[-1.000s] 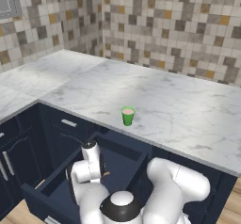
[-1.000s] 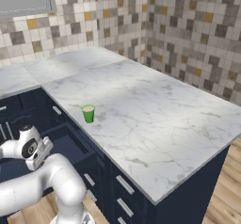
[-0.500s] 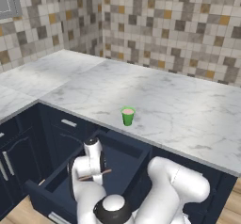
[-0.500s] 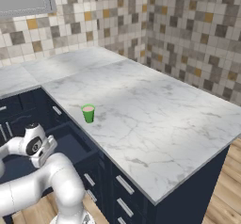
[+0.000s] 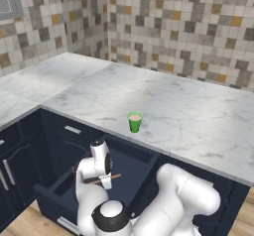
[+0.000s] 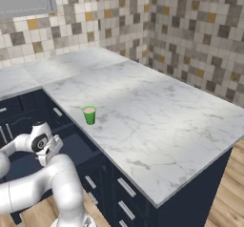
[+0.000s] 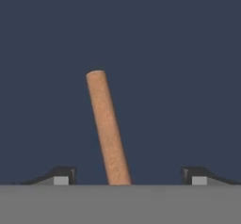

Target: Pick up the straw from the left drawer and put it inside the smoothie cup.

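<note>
The two-finger gripper (image 7: 127, 176) is reaching down into the wide navy-blue left drawer (image 5: 54, 190), its dark fingertips (image 7: 63, 175) standing spread. The thin orange-brown straw (image 7: 107, 129) is lying between them, touching neither, against the drawer floor. The small bright green smoothie cup (image 5: 134, 122) is sitting well beyond on the white marble counter (image 5: 198, 116).

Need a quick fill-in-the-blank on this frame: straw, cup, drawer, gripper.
1. The straw lies between the two fingertips of the gripper, inside the open navy ____.
2. The cup stands on the marble ____.
3. The cup's colour is ____.
4. In the hand view the gripper's jaws stand ____, one on each side of the straw.

Missing words: drawer; counter; green; apart
</note>
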{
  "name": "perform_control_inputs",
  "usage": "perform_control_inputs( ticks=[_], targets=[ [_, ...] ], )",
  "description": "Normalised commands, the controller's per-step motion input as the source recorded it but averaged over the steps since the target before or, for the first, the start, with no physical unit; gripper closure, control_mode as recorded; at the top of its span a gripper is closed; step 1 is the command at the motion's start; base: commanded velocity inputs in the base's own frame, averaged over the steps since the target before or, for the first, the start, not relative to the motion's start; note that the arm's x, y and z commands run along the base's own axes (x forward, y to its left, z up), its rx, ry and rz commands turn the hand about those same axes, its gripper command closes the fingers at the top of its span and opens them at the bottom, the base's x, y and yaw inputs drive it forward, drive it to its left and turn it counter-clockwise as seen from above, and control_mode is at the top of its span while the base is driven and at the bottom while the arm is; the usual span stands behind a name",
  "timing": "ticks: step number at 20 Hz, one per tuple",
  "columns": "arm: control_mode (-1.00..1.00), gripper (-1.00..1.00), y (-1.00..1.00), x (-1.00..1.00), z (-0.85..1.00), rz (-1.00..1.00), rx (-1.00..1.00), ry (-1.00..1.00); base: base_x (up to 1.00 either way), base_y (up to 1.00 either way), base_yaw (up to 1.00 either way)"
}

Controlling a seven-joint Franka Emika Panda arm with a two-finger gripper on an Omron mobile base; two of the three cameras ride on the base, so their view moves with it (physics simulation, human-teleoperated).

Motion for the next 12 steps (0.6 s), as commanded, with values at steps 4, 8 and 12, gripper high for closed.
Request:
perform_control_inputs(
  ticks=[4, 8, 12],
  targets=[
    [-1.0, 1.0, 0.22, -0.07, -0.63, 0.0, -0.07, 0.03, 0.0, 0.0, 0.0],
    [-1.0, 1.0, 0.23, -0.19, -0.52, 0.0, -0.05, 0.04, 0.0, 0.0, 0.0],
    [-1.0, 1.0, 0.22, -0.34, -0.41, 0.0, -0.01, 0.01, 0.0, 0.0, 0.0]
  ],
)
